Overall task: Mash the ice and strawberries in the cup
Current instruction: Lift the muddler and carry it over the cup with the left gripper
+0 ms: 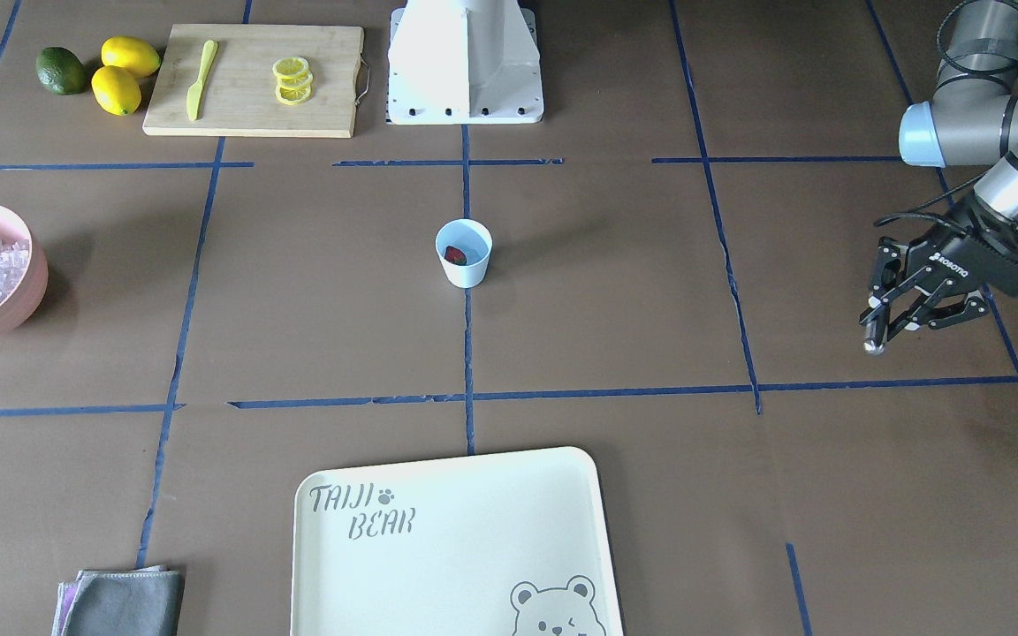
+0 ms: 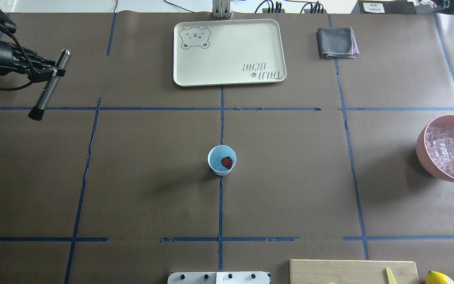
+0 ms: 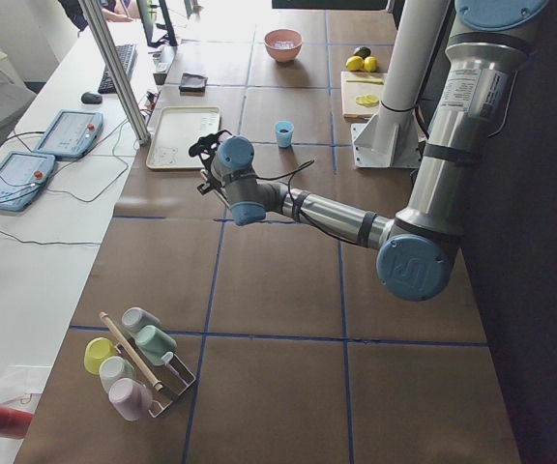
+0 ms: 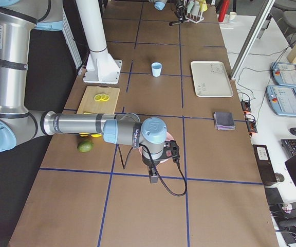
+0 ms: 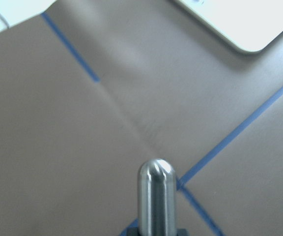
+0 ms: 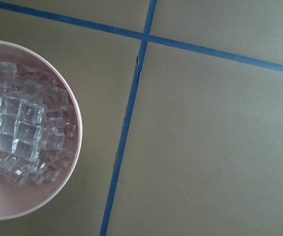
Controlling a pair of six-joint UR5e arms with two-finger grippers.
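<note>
Cup [image 2: 216, 157]: upright at the middle of the worktop [image 2: 152, 177], on a blue tape line, well apart from both hands.
Strawberry [image 2: 227, 162]: one red berry inside the cup, against the wall on the robot's right side.
Ice [image 2: 449, 152]: heaped in the pink bowl [image 2: 421, 148] at the worktop's edge on the robot's right. None shows in the cup, so adding it looks not yet done.
Left hand [image 2: 55, 72]: pinching a metal rod [image 2: 45, 96], gripped nearer its rounded steel end.
Rod's axis: slanted in the overhead view, steel end away from the robot, dark end toward it.
Way to the cup: from the left hand, the cup lies toward the robot's right and closer to its base. The rod would probably need swinging end-down over the rim.
Nearer arm: the left looks somewhat nearer, and it has the tool.
Right hand [image 4: 153, 176]: beside the pink bowl and seen only from the side camera. It is spread wide, and its wrist view shows the bowl and ice but no fingers.
Hard to see: the front view hides part of the cup's floor behind its wall.
</note>
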